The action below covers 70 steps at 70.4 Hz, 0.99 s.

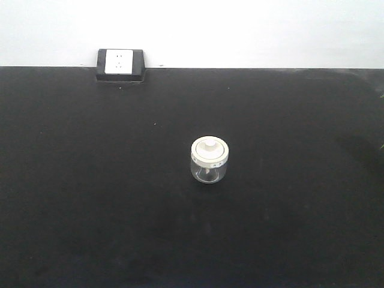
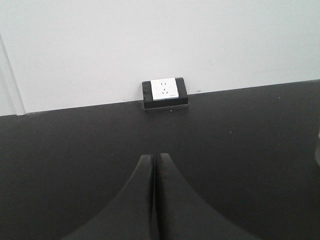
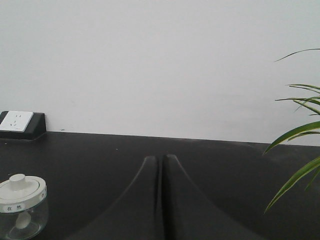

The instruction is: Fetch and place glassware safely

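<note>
Glass jar (image 1: 210,160): small, squat and clear, standing upright on the black desk (image 1: 90,198) a little right of the middle in the front view, with bare surface all round it; in the right wrist view it shows at the lower left corner, cut by the picture's edge
Lid (image 1: 210,150): round, off-white, seated on the jar, with a central knob on top and small dark marks along its rim
Inside the jar: something pale shows through the glass, too small to tell what
Left gripper (image 2: 154,159): seen only from its own wrist camera; the two dark fingers (image 2: 137,200) lie pressed together with just a thin seam between them, clenched on nothing, above bare desk and pointing toward the socket
Right gripper (image 3: 161,159): fingers (image 3: 185,205) likewise pressed together and empty, above the desk, well apart from the jar, which lies to their left
Wall socket (image 1: 120,64): white face in a black housing, at the far edge of the desk against the white wall (image 1: 252,30), left of and well behind the jar
Plant (image 3: 297,135): long green leaves reaching in from the right edge of the right wrist view
Front view: neither arm appears there
</note>
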{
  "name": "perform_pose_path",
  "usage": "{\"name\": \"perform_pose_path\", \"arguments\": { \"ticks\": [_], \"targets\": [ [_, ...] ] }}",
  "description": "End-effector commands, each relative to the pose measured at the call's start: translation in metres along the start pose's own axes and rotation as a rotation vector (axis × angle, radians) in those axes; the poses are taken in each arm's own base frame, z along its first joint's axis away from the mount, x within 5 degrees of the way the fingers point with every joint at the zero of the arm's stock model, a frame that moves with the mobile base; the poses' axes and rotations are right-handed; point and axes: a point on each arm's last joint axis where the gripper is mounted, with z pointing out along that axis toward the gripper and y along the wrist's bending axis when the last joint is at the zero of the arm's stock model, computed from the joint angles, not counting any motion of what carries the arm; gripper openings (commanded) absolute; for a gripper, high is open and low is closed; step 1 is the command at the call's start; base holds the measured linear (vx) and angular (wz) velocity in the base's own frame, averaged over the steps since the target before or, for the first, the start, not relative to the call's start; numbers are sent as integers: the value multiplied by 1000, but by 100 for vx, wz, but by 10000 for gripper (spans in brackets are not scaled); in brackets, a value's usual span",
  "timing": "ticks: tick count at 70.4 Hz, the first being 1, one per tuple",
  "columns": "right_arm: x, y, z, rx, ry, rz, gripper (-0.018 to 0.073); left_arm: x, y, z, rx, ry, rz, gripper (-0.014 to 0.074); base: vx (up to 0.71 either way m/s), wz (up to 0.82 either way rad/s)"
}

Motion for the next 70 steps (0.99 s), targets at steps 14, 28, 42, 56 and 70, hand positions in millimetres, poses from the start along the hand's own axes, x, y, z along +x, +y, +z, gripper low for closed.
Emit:
{"name": "perform_pose_path", "arguments": {
  "ticks": [14,28,42,56,70],
  "targets": [
    [-11,1,1,-19,-46,-7,0,-16,0,-1,-2,-89,-14,-7,0,0],
    [-11,1,1,-19,-46,-7,0,-16,0,-1,-2,-89,-14,-7,0,0],
    [-11,1,1,-19,-46,-7,0,-16,0,-1,-2,-89,-14,-7,0,0],
    [-11,1,1,-19,-46,-7,0,-16,0,-1,-2,-89,-14,-7,0,0],
    [-11,1,1,-19,-46,-7,0,-15,0,-3,-1,-86,-14,-7,0,0]
  ]
}}
